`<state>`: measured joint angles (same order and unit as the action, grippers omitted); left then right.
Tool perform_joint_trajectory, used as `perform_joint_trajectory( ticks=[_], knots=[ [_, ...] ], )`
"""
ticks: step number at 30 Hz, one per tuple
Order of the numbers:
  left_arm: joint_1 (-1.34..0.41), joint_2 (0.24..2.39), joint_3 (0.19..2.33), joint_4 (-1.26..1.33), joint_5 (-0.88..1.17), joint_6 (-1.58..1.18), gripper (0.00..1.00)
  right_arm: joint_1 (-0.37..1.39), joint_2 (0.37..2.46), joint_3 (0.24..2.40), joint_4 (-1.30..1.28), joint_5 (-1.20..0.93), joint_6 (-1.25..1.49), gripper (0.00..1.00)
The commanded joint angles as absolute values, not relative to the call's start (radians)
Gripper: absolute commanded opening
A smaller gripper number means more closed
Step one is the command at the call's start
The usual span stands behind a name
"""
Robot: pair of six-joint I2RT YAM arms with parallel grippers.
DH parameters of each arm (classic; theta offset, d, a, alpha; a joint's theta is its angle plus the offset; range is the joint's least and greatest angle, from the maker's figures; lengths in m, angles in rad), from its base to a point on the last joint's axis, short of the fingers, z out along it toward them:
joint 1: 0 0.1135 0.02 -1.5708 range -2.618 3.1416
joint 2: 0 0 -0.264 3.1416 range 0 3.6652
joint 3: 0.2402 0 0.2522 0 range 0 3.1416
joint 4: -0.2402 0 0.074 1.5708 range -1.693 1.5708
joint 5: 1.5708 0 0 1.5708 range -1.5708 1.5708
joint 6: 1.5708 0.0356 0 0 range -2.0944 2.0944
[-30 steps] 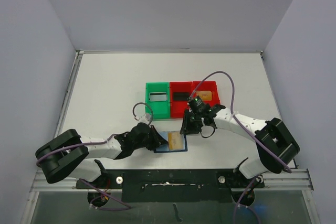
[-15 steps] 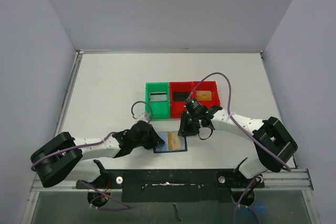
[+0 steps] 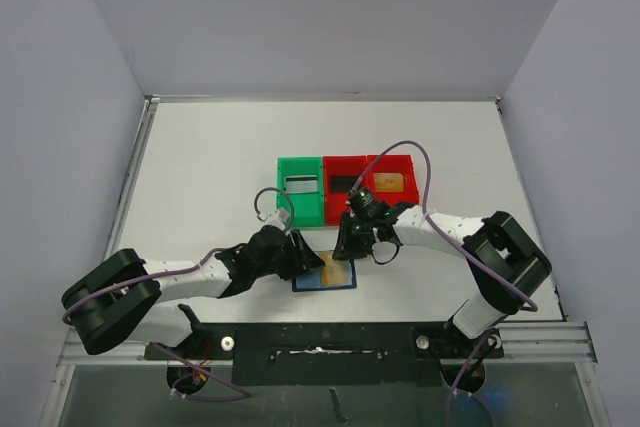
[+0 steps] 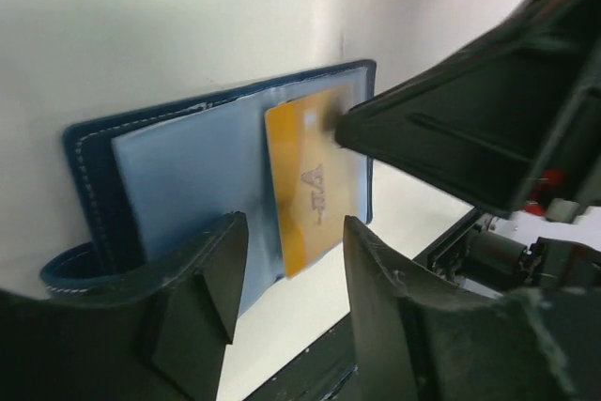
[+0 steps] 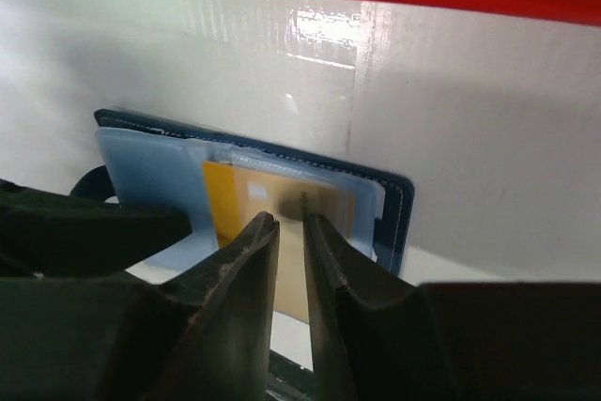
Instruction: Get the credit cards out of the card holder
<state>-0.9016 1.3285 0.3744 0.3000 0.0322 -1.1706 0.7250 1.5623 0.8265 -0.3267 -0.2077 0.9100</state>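
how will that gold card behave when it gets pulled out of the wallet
The gold card looks thin, flat and smooth, so it is probably stiff but slippery in the right hand. The card holder has a curled fold and looks soft and light. It would likely drag along unless the left hand pins it.

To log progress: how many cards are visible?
4: gold card in the holder, grey card in the green bin, black card in the middle bin, tan card in the right bin. The holder may hide more.
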Motion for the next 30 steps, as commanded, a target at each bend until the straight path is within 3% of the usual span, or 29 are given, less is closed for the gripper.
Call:
perform_joint_trajectory(
  ticks=[1, 11, 17, 22, 30],
  knots=[
    [-0.902, 1.357, 0.43, 0.352, 0.043, -1.141, 0.46, 0.698, 1.637, 0.862, -0.359, -0.207, 0.872, 0.2],
    [-0.902, 1.418, 0.32, 0.459, -0.003, -1.224, 0.44, 0.716, 1.653, 0.755, -0.254, -0.262, 0.926, 0.18],
    [-0.908, 1.466, 0.339, 0.5, 0.001, -1.234, 0.25, 0.718, 1.645, 0.723, -0.204, -0.306, 0.937, 0.18],
    [-0.916, 1.435, 0.377, 0.372, -0.055, -1.22, 0.0, 0.717, 1.63, 0.75, -0.294, -0.221, 0.924, 0.18],
    [-0.916, 1.36, 0.332, 0.35, -0.061, -1.217, 0.0, 0.725, 1.5, 0.804, -0.36, -0.199, 0.899, 0.2]
  ],
)
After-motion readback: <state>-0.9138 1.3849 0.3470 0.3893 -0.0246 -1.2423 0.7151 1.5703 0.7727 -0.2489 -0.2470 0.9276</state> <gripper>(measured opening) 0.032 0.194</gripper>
